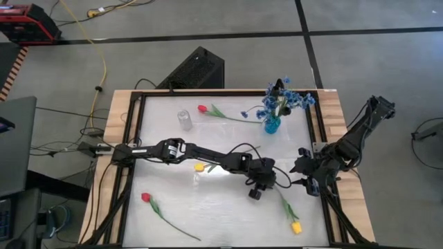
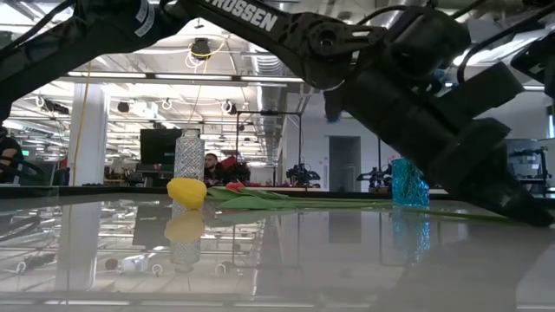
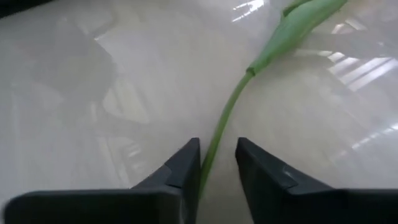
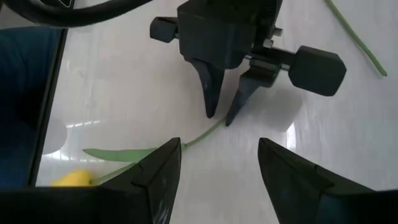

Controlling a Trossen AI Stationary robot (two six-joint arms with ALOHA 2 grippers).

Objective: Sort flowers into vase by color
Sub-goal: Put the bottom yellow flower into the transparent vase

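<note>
My left gripper (image 1: 270,188) (image 3: 217,152) is open by a narrow gap and points down at the table. Its fingers stand on either side of the bare end of a yellow tulip's green stem (image 3: 227,115) (image 4: 202,134). That tulip's bud (image 1: 296,227) lies near the table's near right corner. My right gripper (image 1: 304,169) (image 4: 217,168) is open and hangs just to the right, holding nothing. Blue sprigs (image 1: 284,100) stand in a blue vase (image 1: 272,126). A clear vase (image 1: 184,119) stands upright. Another yellow tulip (image 1: 199,167) and two red tulips (image 1: 202,108) (image 1: 146,198) lie flat. My left gripper comes from above, its fingers (image 4: 211,102) pointing down with the tips at the table, across the stem near its free end (image 3: 211,158). The stem lies on the table and runs close along one finger's inner face; whether it touches, I cannot tell.
The table has a raised dark frame (image 1: 131,138) inside wooden edges. The left arm (image 1: 208,153) lies across the table's middle, over the second yellow tulip. A black box (image 1: 194,69) and cables lie on the floor beyond the far edge.
</note>
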